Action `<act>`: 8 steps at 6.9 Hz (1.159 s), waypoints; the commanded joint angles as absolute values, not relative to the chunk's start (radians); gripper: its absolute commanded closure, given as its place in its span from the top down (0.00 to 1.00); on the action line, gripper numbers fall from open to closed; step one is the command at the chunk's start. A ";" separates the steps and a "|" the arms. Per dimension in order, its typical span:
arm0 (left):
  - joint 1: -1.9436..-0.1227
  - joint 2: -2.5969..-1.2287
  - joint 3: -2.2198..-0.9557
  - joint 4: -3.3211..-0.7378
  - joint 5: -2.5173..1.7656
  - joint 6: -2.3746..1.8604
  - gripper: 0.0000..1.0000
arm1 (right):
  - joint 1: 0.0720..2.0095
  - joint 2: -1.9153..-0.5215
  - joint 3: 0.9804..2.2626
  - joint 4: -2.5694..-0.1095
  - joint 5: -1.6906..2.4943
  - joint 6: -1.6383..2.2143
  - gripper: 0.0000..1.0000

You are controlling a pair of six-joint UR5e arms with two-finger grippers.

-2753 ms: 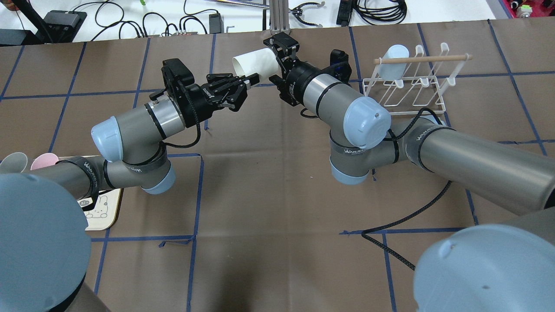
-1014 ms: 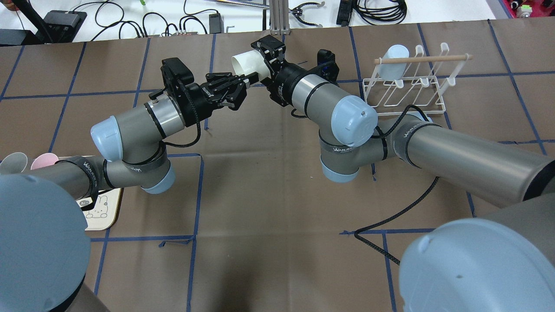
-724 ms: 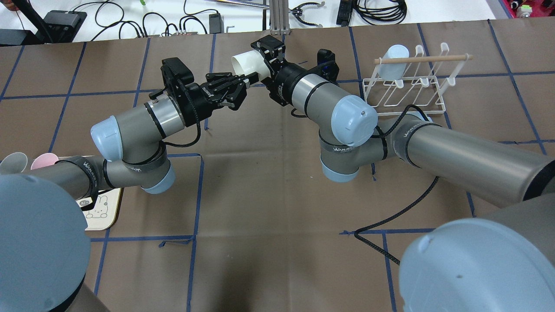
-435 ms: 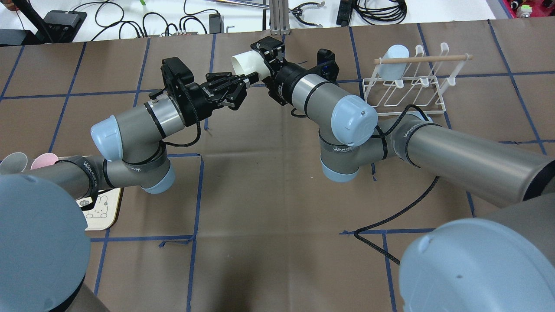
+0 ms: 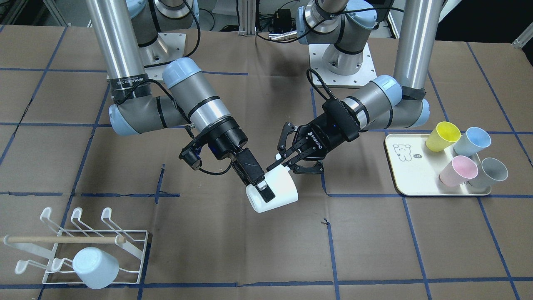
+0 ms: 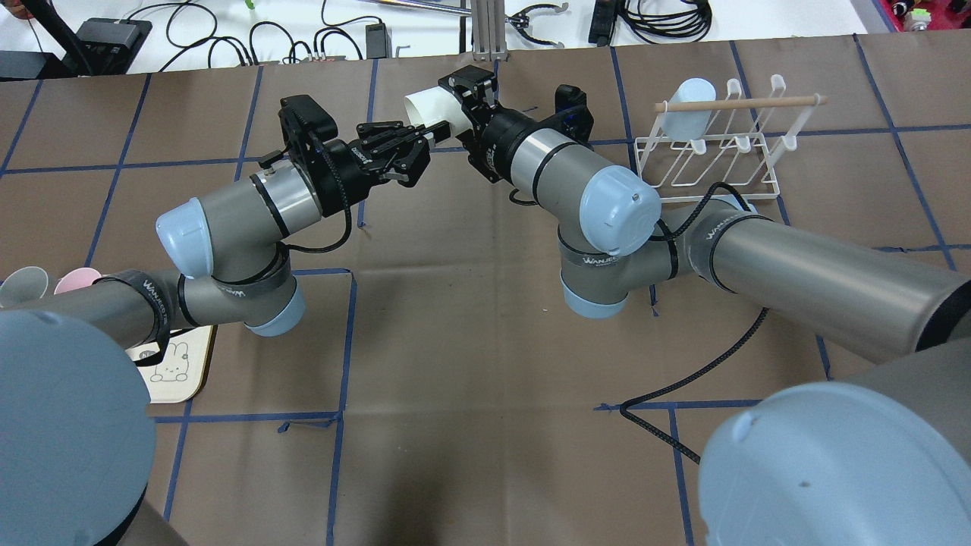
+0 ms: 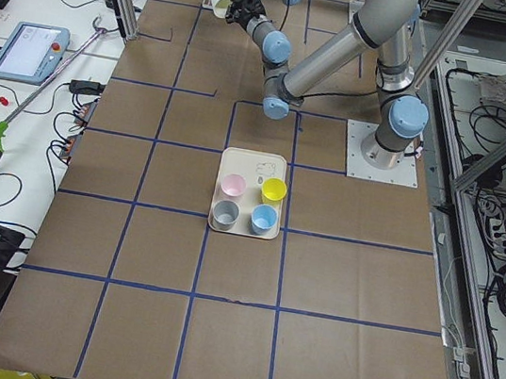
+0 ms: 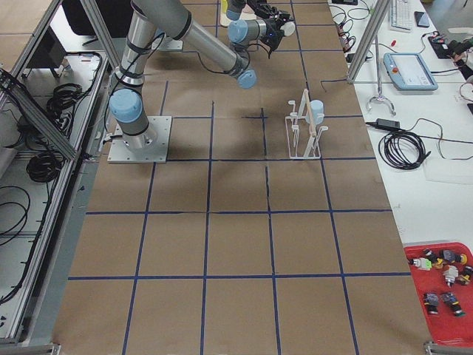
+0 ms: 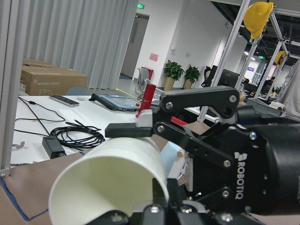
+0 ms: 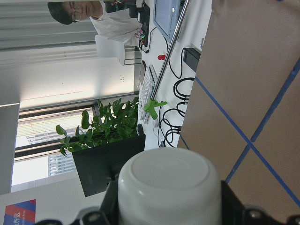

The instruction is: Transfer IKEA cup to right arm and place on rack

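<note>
The right gripper is closing on the white cup; the left gripper, still pinching its wall, could snag its rim retreating

White cup partly behind right tool

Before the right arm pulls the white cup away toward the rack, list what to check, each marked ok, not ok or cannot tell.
1. The right gripper is shut on the white cup: not ok; the fingers are still closing on its wall, and the right wrist view shows its base between the fingers.
2. The left gripper is off the cup: not ok; its fingers pinch the rim.
3. The rack has a free prong: ok; only one blue cup sits on it.
4. The table toward the rack is bare: ok.
5. The tray of spare cups is out of the way: ok; opposite end from the rack.
</note>
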State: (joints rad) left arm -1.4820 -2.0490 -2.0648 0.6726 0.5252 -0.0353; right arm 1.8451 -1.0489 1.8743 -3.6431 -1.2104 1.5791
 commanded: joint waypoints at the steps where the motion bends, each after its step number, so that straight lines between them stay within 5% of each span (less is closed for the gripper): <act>1: -1.482 -2.048 -2.060 0.670 0.541 -0.035 0.37 | 1.845 -1.051 1.875 -3.643 -1.210 1.578 0.66; 4: -1.482 -2.042 -2.057 0.667 0.551 -0.035 0.77 | 1.845 -1.051 1.875 -3.642 -1.209 1.580 0.58; 8: -1.421 -2.023 -2.071 0.647 0.532 -0.040 0.98 | 1.839 -1.052 1.875 -3.642 -1.207 1.582 0.46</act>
State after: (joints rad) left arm -1.4488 -2.0245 -2.0672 0.6545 0.5411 -0.0372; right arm 1.8430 -1.0522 1.8755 -3.6417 -1.2073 1.5810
